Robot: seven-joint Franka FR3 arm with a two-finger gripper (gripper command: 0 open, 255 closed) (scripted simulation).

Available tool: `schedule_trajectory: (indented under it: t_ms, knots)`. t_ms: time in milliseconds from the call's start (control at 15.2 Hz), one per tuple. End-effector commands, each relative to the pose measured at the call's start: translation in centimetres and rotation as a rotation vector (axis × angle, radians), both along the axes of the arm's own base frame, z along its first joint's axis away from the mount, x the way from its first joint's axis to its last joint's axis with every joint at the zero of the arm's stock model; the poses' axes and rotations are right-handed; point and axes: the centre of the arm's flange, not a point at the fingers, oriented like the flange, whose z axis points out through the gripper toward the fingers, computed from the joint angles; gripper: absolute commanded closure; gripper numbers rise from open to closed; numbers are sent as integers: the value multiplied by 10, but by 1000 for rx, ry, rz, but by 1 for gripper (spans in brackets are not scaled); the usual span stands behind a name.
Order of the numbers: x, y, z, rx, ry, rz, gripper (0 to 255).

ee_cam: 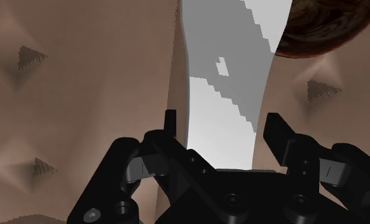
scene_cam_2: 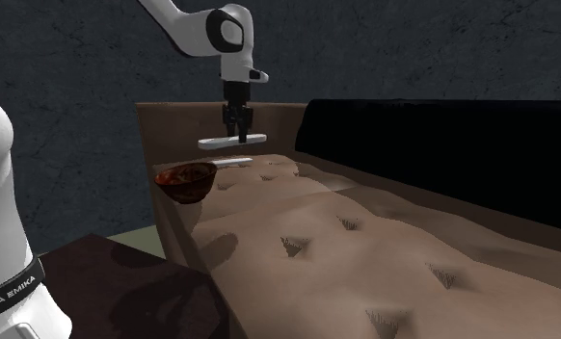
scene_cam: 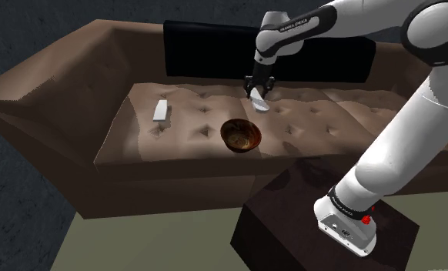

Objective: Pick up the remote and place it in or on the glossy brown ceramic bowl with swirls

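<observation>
Remote [scene_cam_2: 232, 141]: clamped in jaws of gripper [scene_cam_2: 236, 130], long axis horiz., above sofa [scene_cam: 192, 131]; bowl [scene_cam: 240, 135] nr, lower, off its far end.

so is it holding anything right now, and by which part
Yes: the gripper is shut on the remote, clasped across its width near the middle.

wrist view | remote [ee_cam: 225, 95]: far end cut by edge | bowl [ee_cam: 330, 25]: mostly cut off

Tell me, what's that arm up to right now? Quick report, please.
End effector shut on the white remote, held above the sofa seat. Brown bowl sits lower, off to one side. Nothing between them.
</observation>
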Motion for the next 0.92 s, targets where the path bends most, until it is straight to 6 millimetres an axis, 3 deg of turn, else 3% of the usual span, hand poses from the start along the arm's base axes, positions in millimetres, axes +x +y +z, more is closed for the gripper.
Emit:
schedule_trajectory:
  t_ms: [0,528,594,858]
  knots:
    - [-9,22,-1,0,-1,-2,255]
    - [-50,120,2,0,-1,-2,255]
    - [-58,139,2,0,-1,-2,255]
    - [-58,139,-19,0,-1,-2,255]
